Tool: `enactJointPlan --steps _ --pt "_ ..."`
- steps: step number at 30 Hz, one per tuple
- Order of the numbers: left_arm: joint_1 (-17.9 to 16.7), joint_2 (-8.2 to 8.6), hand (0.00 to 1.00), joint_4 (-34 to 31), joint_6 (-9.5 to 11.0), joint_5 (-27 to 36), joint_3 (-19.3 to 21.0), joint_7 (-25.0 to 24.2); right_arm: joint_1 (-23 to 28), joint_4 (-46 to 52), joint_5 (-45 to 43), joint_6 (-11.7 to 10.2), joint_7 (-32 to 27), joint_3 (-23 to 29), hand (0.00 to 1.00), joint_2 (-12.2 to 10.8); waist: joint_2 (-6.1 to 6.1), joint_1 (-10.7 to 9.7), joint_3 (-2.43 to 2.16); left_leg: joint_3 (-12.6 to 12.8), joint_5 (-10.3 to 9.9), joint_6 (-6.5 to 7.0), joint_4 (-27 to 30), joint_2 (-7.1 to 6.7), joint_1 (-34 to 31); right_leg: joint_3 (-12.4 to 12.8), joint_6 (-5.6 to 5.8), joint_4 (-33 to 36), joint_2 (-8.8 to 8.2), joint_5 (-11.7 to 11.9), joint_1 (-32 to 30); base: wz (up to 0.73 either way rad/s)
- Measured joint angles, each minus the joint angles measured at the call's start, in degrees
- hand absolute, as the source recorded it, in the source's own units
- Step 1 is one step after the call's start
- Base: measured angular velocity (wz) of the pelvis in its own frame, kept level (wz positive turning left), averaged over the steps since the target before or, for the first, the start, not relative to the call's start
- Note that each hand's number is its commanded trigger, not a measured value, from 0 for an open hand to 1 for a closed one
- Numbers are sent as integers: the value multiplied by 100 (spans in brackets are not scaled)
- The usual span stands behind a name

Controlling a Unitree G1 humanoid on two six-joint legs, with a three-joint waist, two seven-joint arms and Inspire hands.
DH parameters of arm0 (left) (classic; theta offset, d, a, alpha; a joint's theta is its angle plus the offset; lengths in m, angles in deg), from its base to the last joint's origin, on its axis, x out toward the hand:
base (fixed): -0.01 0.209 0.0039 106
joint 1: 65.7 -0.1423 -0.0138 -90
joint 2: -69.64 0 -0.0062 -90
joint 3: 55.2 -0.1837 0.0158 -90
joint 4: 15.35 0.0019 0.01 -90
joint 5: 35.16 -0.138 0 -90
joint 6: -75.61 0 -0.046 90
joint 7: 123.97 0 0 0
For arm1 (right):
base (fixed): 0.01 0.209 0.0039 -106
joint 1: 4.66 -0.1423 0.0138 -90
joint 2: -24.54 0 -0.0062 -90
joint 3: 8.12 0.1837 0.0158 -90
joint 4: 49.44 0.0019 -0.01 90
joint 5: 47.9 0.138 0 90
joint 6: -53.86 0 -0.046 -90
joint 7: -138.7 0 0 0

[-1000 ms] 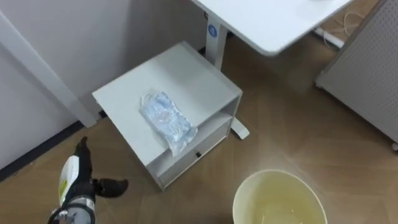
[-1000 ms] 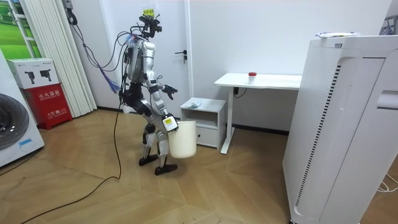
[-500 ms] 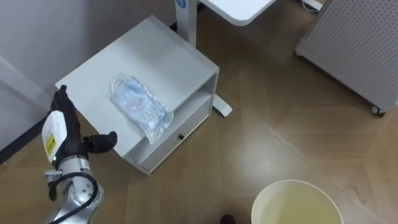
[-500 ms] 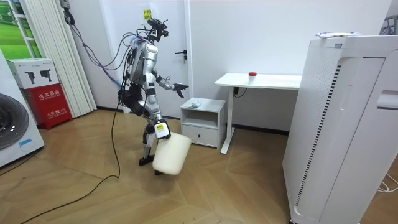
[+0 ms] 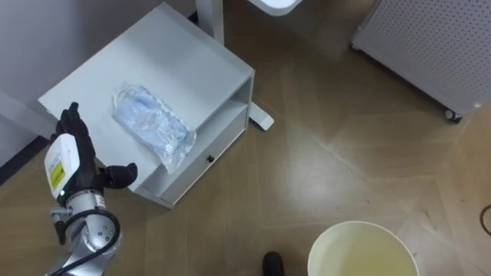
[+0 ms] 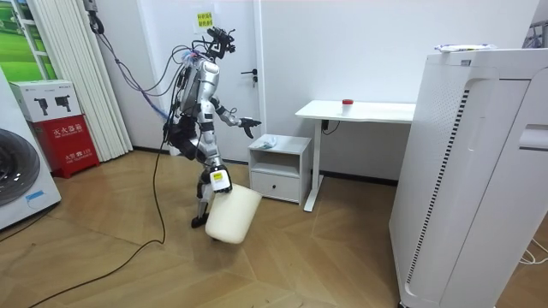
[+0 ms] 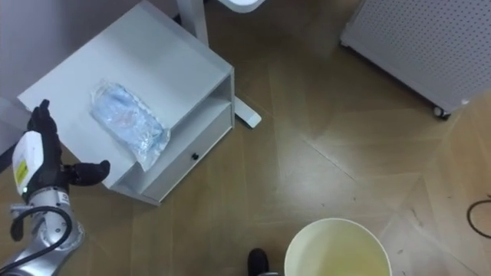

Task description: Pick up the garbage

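Garbage, a crumpled plastic bag, lies on top of the white cabinet, just beside the left hand, which has straight, spread fingers and holds nothing; they are apart.

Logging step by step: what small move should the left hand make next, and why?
Probably shift the left hand forward and to the right, over the bag, then lower it to grasp. The bag lies untouched on the cabinet. The hand hovers at the cabinet's near left edge with fingers open, short of the bag.
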Motion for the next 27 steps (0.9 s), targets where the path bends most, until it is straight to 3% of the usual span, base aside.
enactJointPlan --steps 4,9,14,20,27 --pt "40 -52 0 -1 0 -356 -38 0 2 6 3 9 8 -59 100 -12 -5 -105 2 -43 -44 -5 193 35 -190 -24 -17 111 21 -17 -137 1" --pt "156 -53 0 1 -1 -387 -402 -1 0 3 -6 60 58 -120 100 -12 -16 -203 3 -60 -67 -6 395 36 -388 21 -26 251 31 -22 -307 2" --pt "224 -51 0 2 -13 -457 -512 -1 6 -12 -15 249 53 -224 100 -7 -23 -255 0 -63 -79 -7 531 40 -528 10 -53 355 12 -7 -458 -1" --pt "232 -53 0 2 -51 -603 -568 15 54 -19 -25 272 39 -404 100 0 -33 -343 -7 -66 -80 -5 586 53 -557 -43 -68 364 2 3 -458 0" --pt "369 -115 0 11 -59 -1432 -637 212 147 4 -121 315 130 -611 100 35 -33 -344 -7 -68 -91 8 636 130 -657 -85 -86 342 15 20 -504 0"
